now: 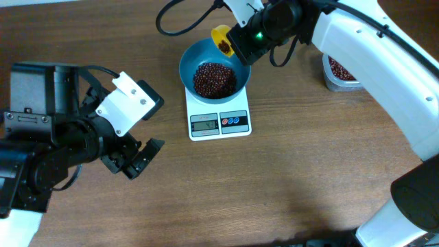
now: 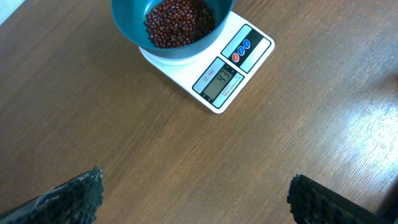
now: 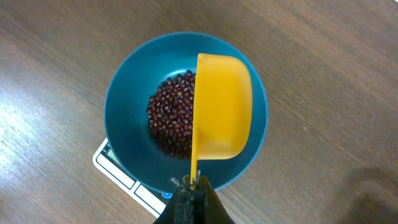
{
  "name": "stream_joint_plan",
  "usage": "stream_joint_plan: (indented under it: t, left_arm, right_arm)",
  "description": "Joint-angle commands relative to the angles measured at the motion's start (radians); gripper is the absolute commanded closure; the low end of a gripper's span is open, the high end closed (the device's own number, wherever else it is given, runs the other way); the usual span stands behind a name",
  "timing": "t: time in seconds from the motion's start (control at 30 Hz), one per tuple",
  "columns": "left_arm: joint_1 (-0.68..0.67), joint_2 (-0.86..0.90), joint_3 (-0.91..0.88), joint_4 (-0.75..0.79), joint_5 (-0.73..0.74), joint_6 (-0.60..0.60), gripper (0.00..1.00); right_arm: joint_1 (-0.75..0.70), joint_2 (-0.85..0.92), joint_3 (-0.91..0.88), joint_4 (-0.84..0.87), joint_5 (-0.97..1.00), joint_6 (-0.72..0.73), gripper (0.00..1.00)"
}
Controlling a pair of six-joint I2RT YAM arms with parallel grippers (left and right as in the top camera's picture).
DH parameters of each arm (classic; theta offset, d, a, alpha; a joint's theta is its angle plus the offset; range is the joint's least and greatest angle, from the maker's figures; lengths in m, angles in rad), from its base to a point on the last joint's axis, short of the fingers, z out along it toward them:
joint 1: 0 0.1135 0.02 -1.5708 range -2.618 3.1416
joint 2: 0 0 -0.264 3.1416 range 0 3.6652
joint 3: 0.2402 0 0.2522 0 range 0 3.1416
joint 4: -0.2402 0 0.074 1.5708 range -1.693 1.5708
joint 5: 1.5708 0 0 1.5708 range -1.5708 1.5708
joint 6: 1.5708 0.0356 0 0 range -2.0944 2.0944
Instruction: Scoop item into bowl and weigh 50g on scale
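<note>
The teal bowl [image 1: 186,62] stands on the white scale [image 1: 219,123] and holds a heap of dark reddish-brown beans, the item [image 1: 214,79]. My right gripper [image 1: 241,42] is shut on the handle of a yellow scoop [image 1: 221,34] at the bowl's far rim, with a few beans in its mouth. In the right wrist view the scoop [image 3: 222,106] is turned on its side over the bowl [image 3: 124,118] and beans [image 3: 171,121], held by the gripper [image 3: 194,183]. My left gripper [image 1: 140,158] stands open and empty over bare table, left of the scale [image 2: 224,74].
A clear tub [image 1: 339,72] with more beans sits at the back right, partly hidden under the right arm. The left arm's black body [image 1: 34,137] fills the left side. A black cable [image 1: 178,20] loops behind the bowl.
</note>
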Motion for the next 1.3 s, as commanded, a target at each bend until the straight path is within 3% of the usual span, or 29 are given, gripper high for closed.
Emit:
stream_joint_plan:
  t: [0.0,1.27]
  left_arm:
    - [0.005,0.000,0.019,0.000,0.001,0.012,0.01]
    - [0.005,0.000,0.019,0.000,0.001,0.012,0.01]
  right_arm:
    - [0.006,-0.023,0.018,-0.008,0.020,-0.024,0.96]
    - [0.039,-0.025,0.026,0.007,0.043,-0.053,0.96]
